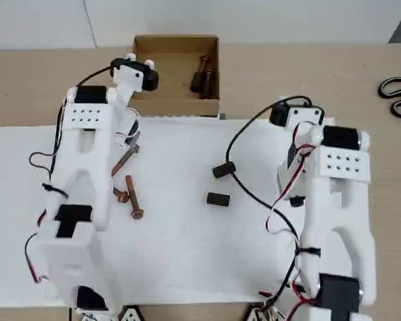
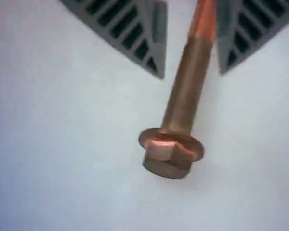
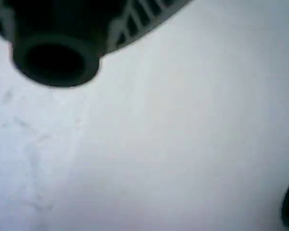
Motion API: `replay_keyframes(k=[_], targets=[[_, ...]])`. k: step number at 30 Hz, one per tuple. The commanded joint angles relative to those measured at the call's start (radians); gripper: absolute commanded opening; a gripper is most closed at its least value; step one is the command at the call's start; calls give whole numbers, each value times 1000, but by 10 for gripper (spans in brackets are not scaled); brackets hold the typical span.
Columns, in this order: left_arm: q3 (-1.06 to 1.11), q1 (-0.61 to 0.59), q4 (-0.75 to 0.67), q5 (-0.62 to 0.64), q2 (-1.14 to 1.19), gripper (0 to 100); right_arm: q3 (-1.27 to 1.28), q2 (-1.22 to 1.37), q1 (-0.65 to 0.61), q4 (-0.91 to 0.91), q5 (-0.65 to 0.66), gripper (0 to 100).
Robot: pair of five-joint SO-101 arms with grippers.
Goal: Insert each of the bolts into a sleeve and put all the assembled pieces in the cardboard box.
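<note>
While your left gripper (image 2: 190, 70) is open around a copper bolt's shank, your right gripper (image 3: 58, 24) grips a black sleeve (image 3: 55, 62).
Both hang over the white sheet (image 1: 187, 254), where three loose bolts (image 1: 132, 197) and two spare sleeves (image 1: 218, 198) lie (assembled pieces (image 1: 202, 75) sit in the cardboard box (image 1: 174, 107)).

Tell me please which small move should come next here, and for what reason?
Probably close the left gripper on the bolt between its fingers. The left one is open around a bolt, the right shut on a black sleeve with its bore open, and they stand far apart, so the parts cannot meet yet.
</note>
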Motion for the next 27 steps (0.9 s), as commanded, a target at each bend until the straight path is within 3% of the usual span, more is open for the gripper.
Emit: replay_keyframes(k=[1, 6, 27], targets=[[-196, -14, 101, -21, 75, 75, 103, -105, 8, -42, 11, 8], [-364, -15, 203, -35, 201, 75, 222, -205, 8, -91, 11, 7], [-381, -12, 147, -60, 440, 73, 229, -237, 8, -93, 52, 4]])
